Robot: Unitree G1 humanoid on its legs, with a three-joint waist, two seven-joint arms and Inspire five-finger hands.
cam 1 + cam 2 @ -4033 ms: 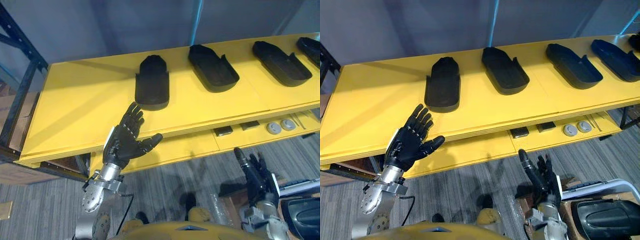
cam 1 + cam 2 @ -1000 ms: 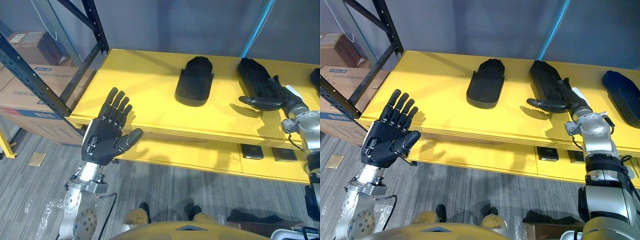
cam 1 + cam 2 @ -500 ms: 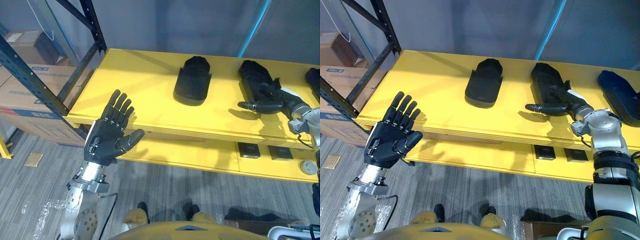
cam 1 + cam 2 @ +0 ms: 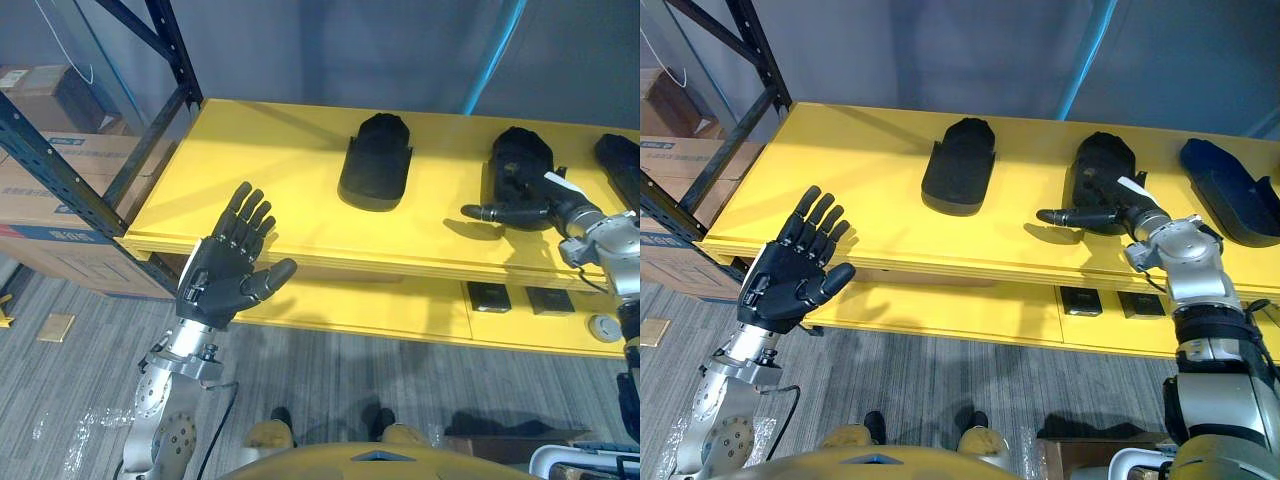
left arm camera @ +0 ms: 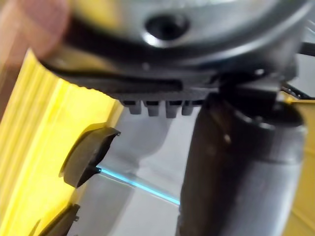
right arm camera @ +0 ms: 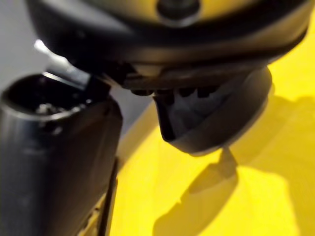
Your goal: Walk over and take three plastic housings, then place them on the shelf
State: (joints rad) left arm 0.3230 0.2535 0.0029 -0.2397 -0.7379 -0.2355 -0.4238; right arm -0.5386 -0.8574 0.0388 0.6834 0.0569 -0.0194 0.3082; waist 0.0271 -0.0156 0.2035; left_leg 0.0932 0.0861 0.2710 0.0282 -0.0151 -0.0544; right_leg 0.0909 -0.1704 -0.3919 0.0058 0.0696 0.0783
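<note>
Far left: cardboard boxes (image 4: 40, 200) stacked behind a black rack post (image 4: 60, 160).

Left hand (image 4: 790, 275): raised in front of the near edge of the yellow shelf (image 4: 860, 180), palm facing the camera. Fingers straight and spread, thumb out to the side. It holds nothing and is well apart from every housing.

First housing (image 4: 958, 170): black and elongated, lying flat on the shelf top left of centre, rounded end to the back. Nothing touches it.

Second housing (image 4: 1102, 160): black, flat on the shelf, to the right of the first with a bare yellow gap between them.

Right hand (image 4: 1115, 214): reaches in over the shelf's front edge to the near end of the second housing. Thumb stretched out sideways toward the first housing, above the bare shelf. In the wrist view the fingers look straight rather than curled, with the housing's rim just past them. Contact cannot be told, dark on dark.

Third housing (image 4: 1225, 205): dark, open side up, further right on the same shelf.

Below: a lower yellow shelf (image 4: 400, 310) carries two small dark blocks (image 4: 488, 297) and a round grey disc (image 4: 604, 327).
</note>
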